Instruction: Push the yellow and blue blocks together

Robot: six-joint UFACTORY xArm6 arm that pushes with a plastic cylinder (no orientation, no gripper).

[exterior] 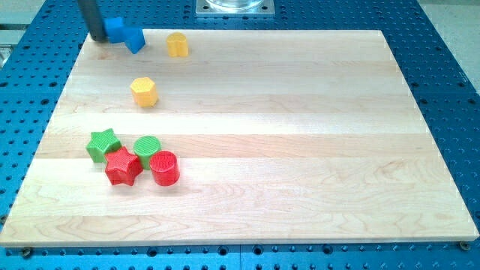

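Note:
My tip [97,37] is at the view's top left corner of the wooden board [285,150], touching the left side of a blue block [115,28]. A second blue block [135,40] lies right against it on its right. A yellow cylinder-like block [178,45] sits a short way right of the blue pair. A yellow hexagonal block [144,91] lies below them, apart from all others.
At the lower left sits a cluster: a green star [103,144], a green cylinder [147,148], a red star [123,166] and a red cylinder [164,168]. A blue perforated table [450,75] surrounds the board. A metal mount [235,7] is at the top.

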